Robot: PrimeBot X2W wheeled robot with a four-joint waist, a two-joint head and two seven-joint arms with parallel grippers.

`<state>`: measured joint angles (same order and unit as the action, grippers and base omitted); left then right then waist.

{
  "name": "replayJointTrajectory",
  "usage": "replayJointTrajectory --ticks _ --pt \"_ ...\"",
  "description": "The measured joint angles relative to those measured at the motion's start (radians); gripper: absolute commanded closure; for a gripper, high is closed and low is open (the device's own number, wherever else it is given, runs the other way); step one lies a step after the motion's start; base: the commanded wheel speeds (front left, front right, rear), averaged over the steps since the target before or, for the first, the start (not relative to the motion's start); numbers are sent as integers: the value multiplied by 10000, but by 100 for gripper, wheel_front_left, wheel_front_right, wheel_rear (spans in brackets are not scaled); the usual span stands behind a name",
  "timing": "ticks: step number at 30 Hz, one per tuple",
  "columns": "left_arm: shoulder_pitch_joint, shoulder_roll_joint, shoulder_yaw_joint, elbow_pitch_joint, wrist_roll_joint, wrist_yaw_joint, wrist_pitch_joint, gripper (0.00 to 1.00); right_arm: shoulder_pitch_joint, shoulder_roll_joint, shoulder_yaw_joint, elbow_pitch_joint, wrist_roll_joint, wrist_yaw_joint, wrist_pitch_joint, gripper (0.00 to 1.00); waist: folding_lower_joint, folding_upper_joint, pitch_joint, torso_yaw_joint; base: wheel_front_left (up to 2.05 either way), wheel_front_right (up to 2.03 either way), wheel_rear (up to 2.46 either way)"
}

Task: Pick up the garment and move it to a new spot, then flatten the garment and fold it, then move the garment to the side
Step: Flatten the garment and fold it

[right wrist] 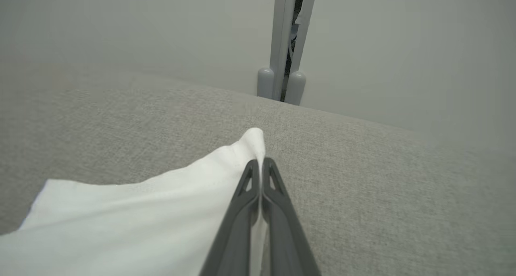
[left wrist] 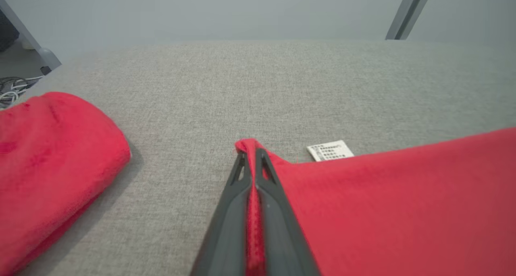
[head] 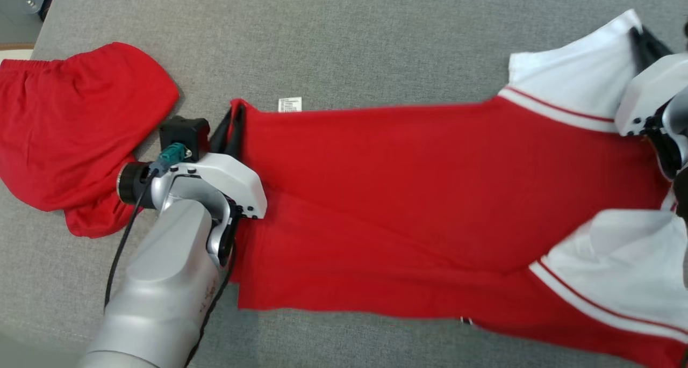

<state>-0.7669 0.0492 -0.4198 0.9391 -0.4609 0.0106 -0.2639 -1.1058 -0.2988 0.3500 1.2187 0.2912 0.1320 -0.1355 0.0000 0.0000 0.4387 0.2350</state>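
- Head view: the red jersey with white sleeves (head: pixel 408 207) lies stretched across the middle of the grey fabric table (head: pixel 376 45).
- The left gripper (left wrist: pixel 250 153) pinches its hem corner at centre left; the right gripper (right wrist: pixel 262 162) pinches a white sleeve tip at upper right.
- Both bites look thin: a hard pull may slip one free.
- The crumpled red cloth (head: pixel 70 137) at far left could snag.

A grey woven fabric tabletop (head: pixel 376 45) spans the head view. At the left of that frame lies a crumpled red cloth heap (head: pixel 70 126), its edge reaching the table's border. A pale grey upright metal post (right wrist: pixel 287 42) stands top centre in the right wrist view, behind the table. Loose cables (left wrist: pixel 10 88) show at the left edge of the left wrist view.
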Motion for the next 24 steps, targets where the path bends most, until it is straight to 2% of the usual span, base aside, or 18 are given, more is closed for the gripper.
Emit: replayJointTrajectory --ticks 4,10,15,24 --pt "1 194 291 -385 399 84 0 100 -212 -71 -558 282 -401 2 -825 100 0 0 -138 -153 0 0 0" --pt "25 362 685 -823 913 -23 -2 100 -230 25 -1321 368 -740 2 -1208 100 0 -1 -485 -522 0 0 0" --pt "477 550 993 -884 1221 -362 -2 100 660 550 -1672 -1126 -886 0 -1260 100 0 0 -951 -1005 0 0 0" --pt "1764 802 1615 -1034 1528 -548 -2 100 3923 1035 -1971 -3939 -439 -10 -1264 100 0 0 -1916 -1573 0 0 0"
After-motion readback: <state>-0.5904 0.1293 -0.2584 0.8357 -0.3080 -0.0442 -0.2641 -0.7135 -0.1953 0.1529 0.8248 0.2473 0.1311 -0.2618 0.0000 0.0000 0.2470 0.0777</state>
